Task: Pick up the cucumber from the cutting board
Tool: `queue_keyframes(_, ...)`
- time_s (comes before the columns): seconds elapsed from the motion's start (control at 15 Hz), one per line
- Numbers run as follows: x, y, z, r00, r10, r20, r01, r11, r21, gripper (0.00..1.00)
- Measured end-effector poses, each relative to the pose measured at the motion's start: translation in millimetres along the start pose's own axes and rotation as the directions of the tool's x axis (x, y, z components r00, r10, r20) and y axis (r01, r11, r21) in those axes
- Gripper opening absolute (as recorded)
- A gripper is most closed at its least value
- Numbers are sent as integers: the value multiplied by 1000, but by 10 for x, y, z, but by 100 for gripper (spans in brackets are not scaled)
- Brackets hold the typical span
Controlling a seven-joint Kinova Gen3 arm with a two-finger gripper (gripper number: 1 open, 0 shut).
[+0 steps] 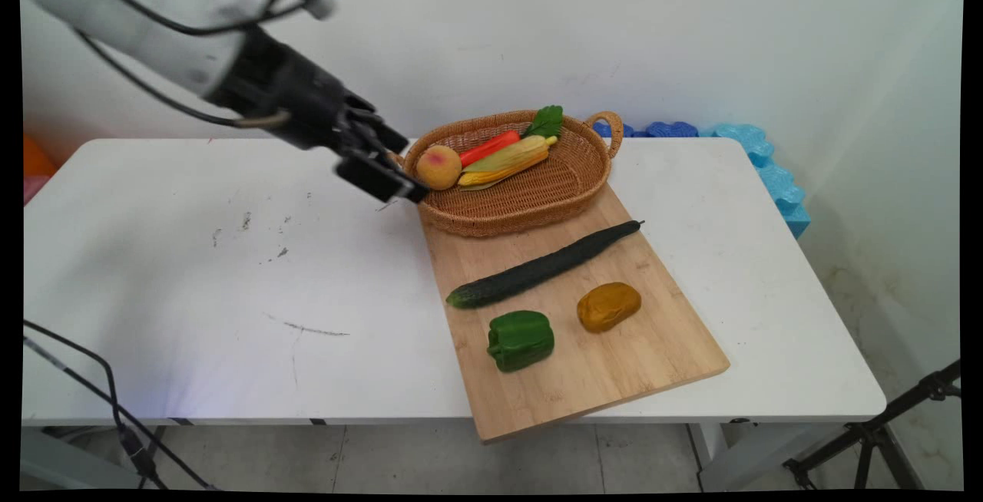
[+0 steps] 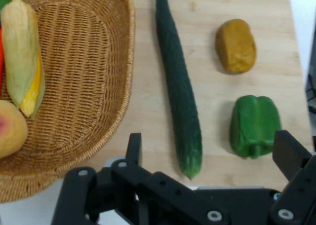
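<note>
The jaws [image 2: 210, 153] stand spread and empty, hovering above the bench [image 1: 192, 272] just beside the basket [image 1: 530, 203] rim. Ahead of them on the board [image 1: 599, 364] lie one cucumber [image 2: 178, 87], nearest, then one green pepper [image 2: 254, 126] and one brown potato-like lump [image 2: 236, 45]. In the basket to one side: one peach [image 2: 10, 129], one corn cob [image 2: 22, 57], one red carrot [image 1: 489, 147].

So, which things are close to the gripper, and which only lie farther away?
Close to the open gripper:
- basket
- peach
- corn
- carrot
- board

Farther away:
- cucumber
- green pepper
- brown lump
- blue foam behind the table
</note>
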State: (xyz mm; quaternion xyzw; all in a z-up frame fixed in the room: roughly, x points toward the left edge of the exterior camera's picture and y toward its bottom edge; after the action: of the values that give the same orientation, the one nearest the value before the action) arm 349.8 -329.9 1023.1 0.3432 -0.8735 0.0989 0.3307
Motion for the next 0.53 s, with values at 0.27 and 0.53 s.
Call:
queue_keyframes(0.27, 152, 4, 630, 998, -34, 57, 32, 999, 29, 100)
queue_keyframes(0.53, 238, 45, 1269, 990, -78, 119, 74, 996, 42, 100)
